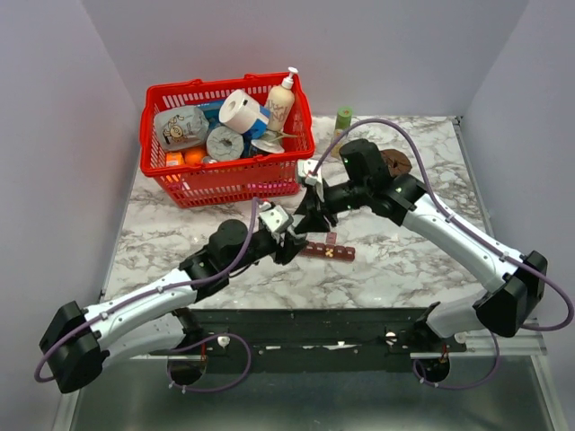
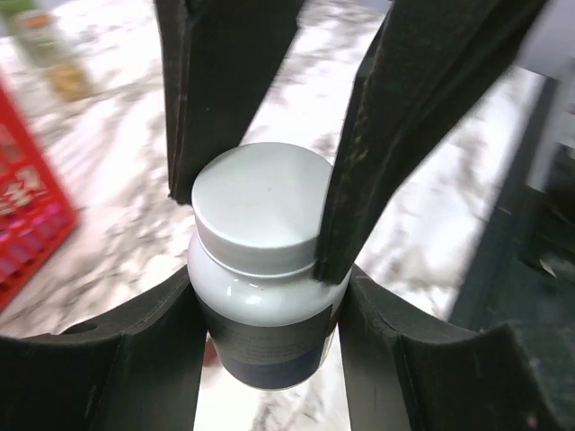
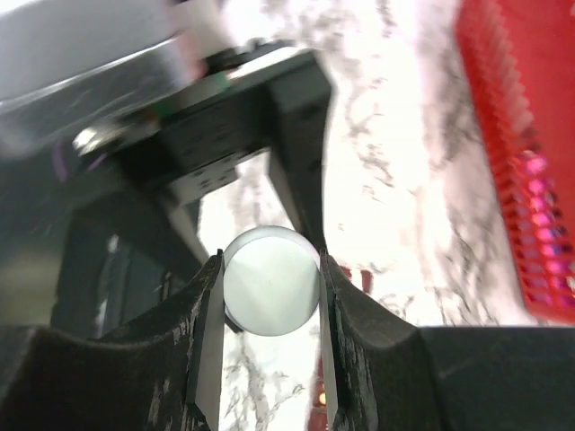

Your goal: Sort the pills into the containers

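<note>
"What's hard to see?"

"From above, the arms hide the pill bottle (image 2: 260, 346). Its label is too blurry to read."

"Who has it?"

"The left gripper (image 2: 268, 296) hugs its body. The right gripper (image 3: 269, 269) pinches the white cap (image 3: 269, 301) on both sides."

"Where are the containers (image 1: 337, 252)?"

"The pill bottle is above the table (image 1: 404, 260), held by both grippers. The red basket (image 1: 225, 184) sits far left. Bare marble shows near and right."

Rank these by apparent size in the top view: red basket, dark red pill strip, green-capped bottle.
Largest: red basket. Then pill strip and green-capped bottle: nearly alike, bottle farther away, so unranked.
</note>
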### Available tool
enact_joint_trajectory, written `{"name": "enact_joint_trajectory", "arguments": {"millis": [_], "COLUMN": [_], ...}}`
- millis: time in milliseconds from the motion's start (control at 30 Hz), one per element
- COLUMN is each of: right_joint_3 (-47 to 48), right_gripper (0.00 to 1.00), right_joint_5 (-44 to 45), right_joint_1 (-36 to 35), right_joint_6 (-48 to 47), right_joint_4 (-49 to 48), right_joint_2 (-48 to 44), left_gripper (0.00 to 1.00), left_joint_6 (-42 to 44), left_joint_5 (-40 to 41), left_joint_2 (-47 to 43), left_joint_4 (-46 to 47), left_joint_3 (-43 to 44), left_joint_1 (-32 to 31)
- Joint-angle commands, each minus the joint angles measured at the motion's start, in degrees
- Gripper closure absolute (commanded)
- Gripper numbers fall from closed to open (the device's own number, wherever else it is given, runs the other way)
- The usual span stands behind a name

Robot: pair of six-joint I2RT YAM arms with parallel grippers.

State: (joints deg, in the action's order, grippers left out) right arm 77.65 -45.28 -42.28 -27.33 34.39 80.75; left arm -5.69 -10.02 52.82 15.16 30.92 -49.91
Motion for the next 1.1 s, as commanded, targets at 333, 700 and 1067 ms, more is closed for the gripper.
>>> {"name": "enact_joint_trajectory", "arguments": {"millis": [333, 700, 1067], "right_joint_3": [-4.96, -8.38, -27.79], "right_gripper": [0.93, 0.93, 0.92], "right_joint_5": [14.52, 9.33, 16.00], "right_joint_1": [2.64, 8.88, 19.16], "right_joint_6": [18.11, 13.27, 2.04], "right_joint_4": [-5.21, -6.44, -18.45], "right_joint_2": [2.22, -3.40, -16.22], "left_gripper": [1.00, 0.01, 0.01], "left_joint_6": [-1.87, -0.64, 14.82], "left_joint_5": [36.40, 21.72, 13.18], "left_joint_2": [13.63, 1.16, -15.28], "left_joint_4": [33.80, 21.26, -6.96], "left_joint_3": [6.62, -0.06, -0.24], "left_joint_1": [-7.39, -6.08, -3.00]}}
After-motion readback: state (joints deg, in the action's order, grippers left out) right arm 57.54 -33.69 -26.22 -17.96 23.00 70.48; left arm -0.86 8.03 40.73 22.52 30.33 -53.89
